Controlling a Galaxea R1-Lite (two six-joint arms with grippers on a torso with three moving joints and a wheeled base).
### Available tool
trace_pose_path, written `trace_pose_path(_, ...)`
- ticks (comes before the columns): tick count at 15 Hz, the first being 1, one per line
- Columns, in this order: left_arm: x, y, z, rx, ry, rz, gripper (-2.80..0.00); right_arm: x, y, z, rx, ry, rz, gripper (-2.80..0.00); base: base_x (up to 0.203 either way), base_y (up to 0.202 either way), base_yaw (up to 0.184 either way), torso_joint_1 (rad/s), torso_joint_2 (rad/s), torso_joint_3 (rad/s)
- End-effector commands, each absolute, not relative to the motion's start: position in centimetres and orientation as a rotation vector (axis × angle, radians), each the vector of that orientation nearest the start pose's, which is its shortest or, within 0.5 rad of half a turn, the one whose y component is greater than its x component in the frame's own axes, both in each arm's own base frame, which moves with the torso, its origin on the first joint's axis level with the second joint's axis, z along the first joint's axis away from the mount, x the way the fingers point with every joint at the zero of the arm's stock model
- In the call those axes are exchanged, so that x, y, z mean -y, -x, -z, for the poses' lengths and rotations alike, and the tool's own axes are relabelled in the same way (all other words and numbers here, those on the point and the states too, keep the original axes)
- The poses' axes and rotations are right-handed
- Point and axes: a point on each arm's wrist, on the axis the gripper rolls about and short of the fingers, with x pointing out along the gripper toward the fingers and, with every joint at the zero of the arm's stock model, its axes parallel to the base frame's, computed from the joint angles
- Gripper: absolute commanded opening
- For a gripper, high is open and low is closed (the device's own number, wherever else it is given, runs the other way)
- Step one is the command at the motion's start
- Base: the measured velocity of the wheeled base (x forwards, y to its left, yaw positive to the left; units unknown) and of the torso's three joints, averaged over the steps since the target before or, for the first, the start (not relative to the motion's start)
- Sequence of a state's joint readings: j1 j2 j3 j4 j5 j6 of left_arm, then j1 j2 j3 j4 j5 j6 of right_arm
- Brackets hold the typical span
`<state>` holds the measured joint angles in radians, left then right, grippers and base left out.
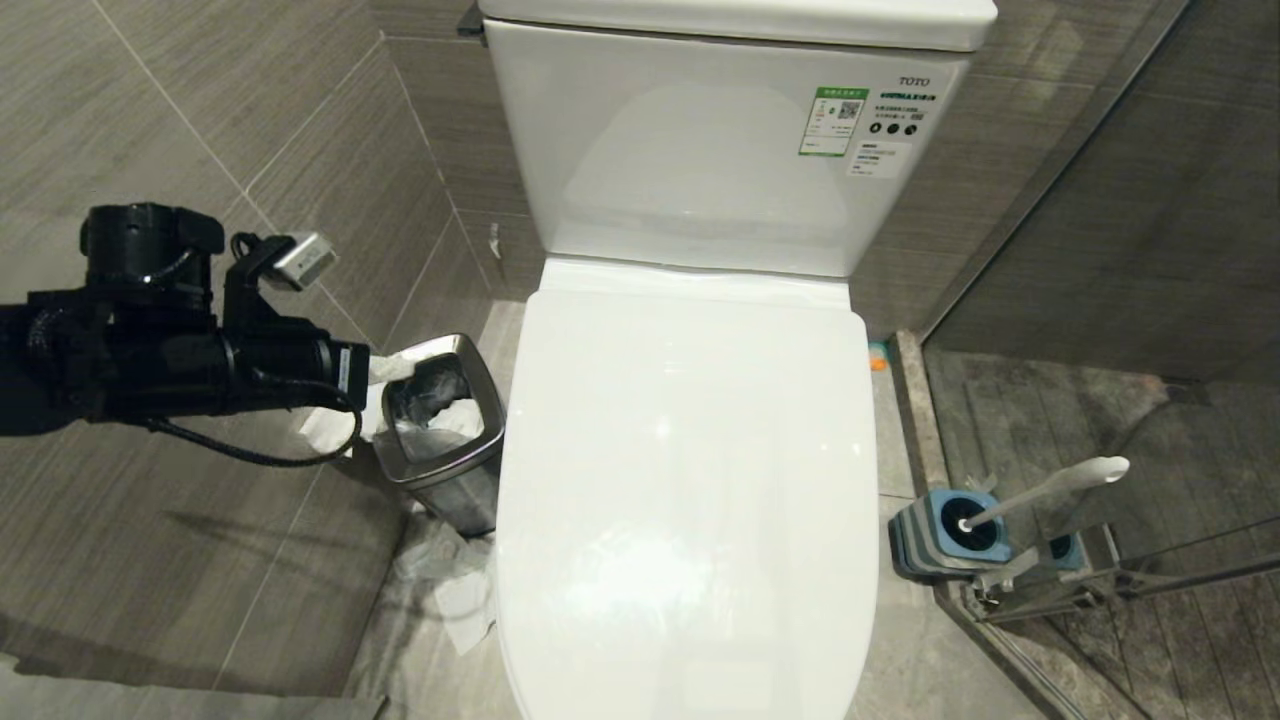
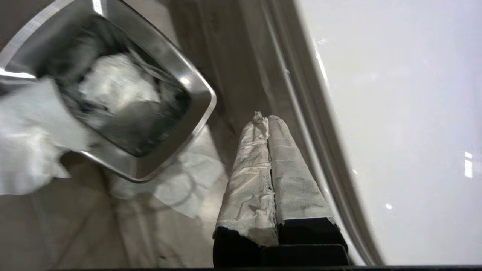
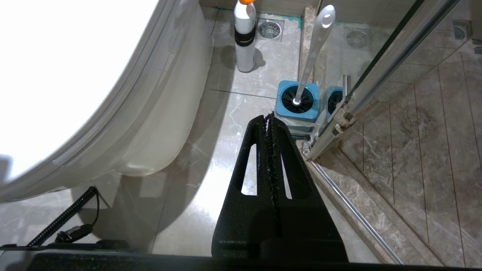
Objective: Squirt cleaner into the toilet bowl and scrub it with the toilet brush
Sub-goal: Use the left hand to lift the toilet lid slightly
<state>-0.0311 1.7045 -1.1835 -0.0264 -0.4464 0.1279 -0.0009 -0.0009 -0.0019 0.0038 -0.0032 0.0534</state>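
Note:
The toilet point(image 1: 690, 480) stands in the middle with its white lid down, so the inside of the toilet bowl is hidden; its outer wall point(image 3: 162, 124) shows in the right wrist view. A cleaner bottle is in view. The toilet brush point(image 1: 1060, 485) point(image 3: 314, 49) stands in its blue holder point(image 1: 945, 535) on the floor to the toilet's right. My left arm point(image 1: 250, 365) reaches in from the left. The left gripper point(image 2: 265, 116), its fingers wrapped in white tape, is shut and empty between the bin and the lid's edge. My right gripper point(image 3: 269, 116) hangs shut and empty over the floor, short of the holder.
A chrome waste bin point(image 1: 440, 430) point(image 2: 124, 94) stuffed with tissue stands left of the toilet, with loose tissue point(image 1: 450, 590) on the floor. A white bottle with an orange cap point(image 3: 244, 37) stands by a floor drain point(image 3: 269, 29). A glass shower door and its rail point(image 3: 376, 79) close the right side.

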Motion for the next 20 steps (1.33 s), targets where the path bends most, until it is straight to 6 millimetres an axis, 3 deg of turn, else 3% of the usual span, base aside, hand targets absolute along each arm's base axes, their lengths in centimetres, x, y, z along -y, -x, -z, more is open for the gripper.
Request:
trace_pose_path(1, 1.3, -31.4, -21.3, -0.515, 0.058, 0.538, -2.8, 0.0, 2.3, -7.6, 0.0, -0.054, 0.003, -2.8, 0.0, 0.0, 0.0, 0.0, 0.0, 0.0)
trace_pose_path(6, 0.4, -30.9, -18.0, -0.636, 0.294, 0.597, -2.8, 0.0, 2.3, -7.6, -0.002, -0.054, 0.003, -2.8, 0.0, 0.0, 0.0, 0.0, 0.0, 0.0)
trace_pose_path(10, -0.4, -32.5, -15.2, -0.623, 0.366, 0.716, -2.8, 0.0, 2.3, -7.6, -0.002, -0.054, 0.003, -2.8, 0.0, 0.0, 0.0, 0.0, 0.0, 0.0)
trace_pose_path(14, -0.8, -33.2, -14.5, -0.62, 0.521, 0.889, -2.8, 0.0, 2.3, -7.6, -0.002, -0.054, 0.004, -2.8, 0.0, 0.0, 0.0, 0.0, 0.0, 0.0)
trace_pose_path(20, -3.4, -31.1, -9.9, -0.661, 0.701, 1.056, -2.8, 0.0, 2.3, -7.5, -0.002, -0.054, 0.003, -2.8, 0.0, 0.0, 0.0, 0.0, 0.0, 0.0)
